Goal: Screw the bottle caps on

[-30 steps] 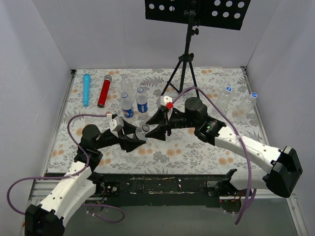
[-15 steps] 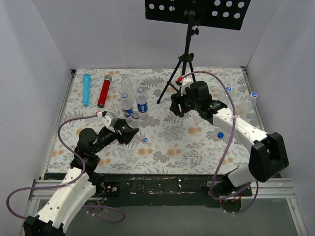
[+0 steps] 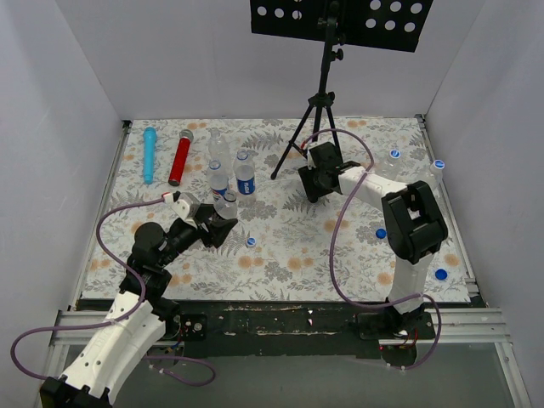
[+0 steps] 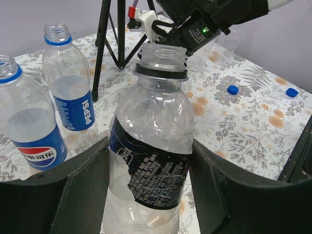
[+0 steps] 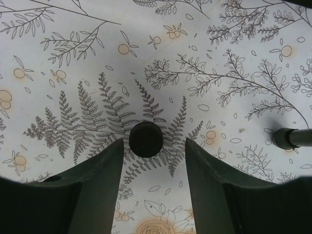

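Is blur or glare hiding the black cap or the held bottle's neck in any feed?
Right wrist: black cap sharp, evenly lit, no glare. Left wrist: bottle neck crisp, only mild sheen. Top external: even light, soft shadows, blue cap tiny.

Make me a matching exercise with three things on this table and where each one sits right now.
Things:
1. small round black plastic cap
2. clear uncapped plastic bottle with a dark label
3. long blue cylinder

Places:
A. gripped by the left gripper
B. far left, beside the long red cylinder
C. lying between the fingers of the open right gripper

Pairs: 1-C, 2-A, 3-B.
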Robot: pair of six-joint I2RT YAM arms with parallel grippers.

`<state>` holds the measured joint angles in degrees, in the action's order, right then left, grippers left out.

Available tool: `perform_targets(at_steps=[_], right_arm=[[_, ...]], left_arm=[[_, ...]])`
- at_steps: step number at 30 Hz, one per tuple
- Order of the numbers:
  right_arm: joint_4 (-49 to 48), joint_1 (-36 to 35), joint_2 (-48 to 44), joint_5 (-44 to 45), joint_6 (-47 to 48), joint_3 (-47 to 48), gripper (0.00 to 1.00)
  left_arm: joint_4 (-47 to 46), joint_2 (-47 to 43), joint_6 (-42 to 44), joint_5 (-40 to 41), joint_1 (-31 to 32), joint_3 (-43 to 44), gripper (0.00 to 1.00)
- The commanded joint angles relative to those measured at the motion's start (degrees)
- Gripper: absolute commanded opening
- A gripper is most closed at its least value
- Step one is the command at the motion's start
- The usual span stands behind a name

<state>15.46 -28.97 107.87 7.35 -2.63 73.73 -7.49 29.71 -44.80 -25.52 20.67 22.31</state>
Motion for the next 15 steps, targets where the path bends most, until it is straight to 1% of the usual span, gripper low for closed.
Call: perform_targets(at_steps=[1,6,8,12,15], right_arm=[[-0.1,0.3,2.6,1.2,-1.0,4.1,0.59],[0.4,0.4,5.1,0.0,-1.2,5.3,0.55],[1.4,0.4,5.6,-0.5,-1.4,5.4,0.51],[2.7,0.4,3.3,-0.9,-1.4,2.7,0.38],[2.9,0.0,-1.1,-2.8,-1.4,-2.2,0.27]], left_arm=[[0.5,-0.3,0.4,0.6,-0.5,2.1,0.33],[0.5,0.1,0.4,0.3,-0.5,2.2,0.33],[0.5,0.4,0.4,0.2,-0.4,2.3,0.33],[0.3,0.6,0.6,-0.8,-0.5,2.3,0.33],[-0.2,1.1,1.0,-3.6,-0.5,2.1,0.34]])
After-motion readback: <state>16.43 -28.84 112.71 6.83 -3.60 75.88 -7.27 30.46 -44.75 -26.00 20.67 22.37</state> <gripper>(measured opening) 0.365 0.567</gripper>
